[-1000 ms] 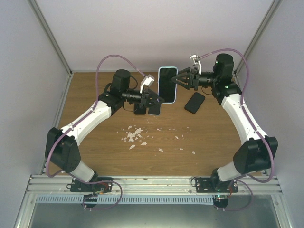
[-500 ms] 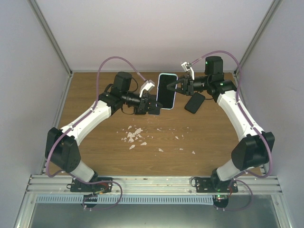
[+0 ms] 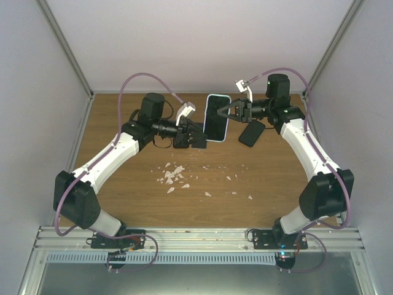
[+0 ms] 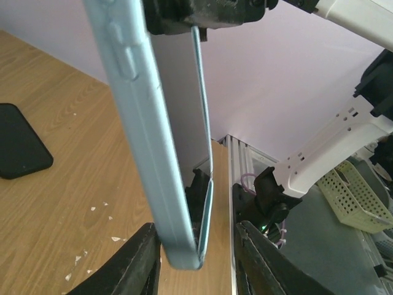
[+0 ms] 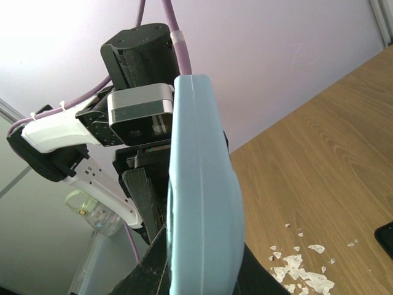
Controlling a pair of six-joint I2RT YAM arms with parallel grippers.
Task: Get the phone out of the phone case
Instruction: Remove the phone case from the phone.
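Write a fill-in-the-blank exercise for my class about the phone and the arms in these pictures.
1. The phone sits in a light ____ phone case.
2. The right fingers clamp the case, holding it up in the ____, clear of the table.
3. A flat black device lies on the table beside the ____ arm.
4. Scattered ____ crumbs lie on the wood.

Missing words: blue; air; right; white.
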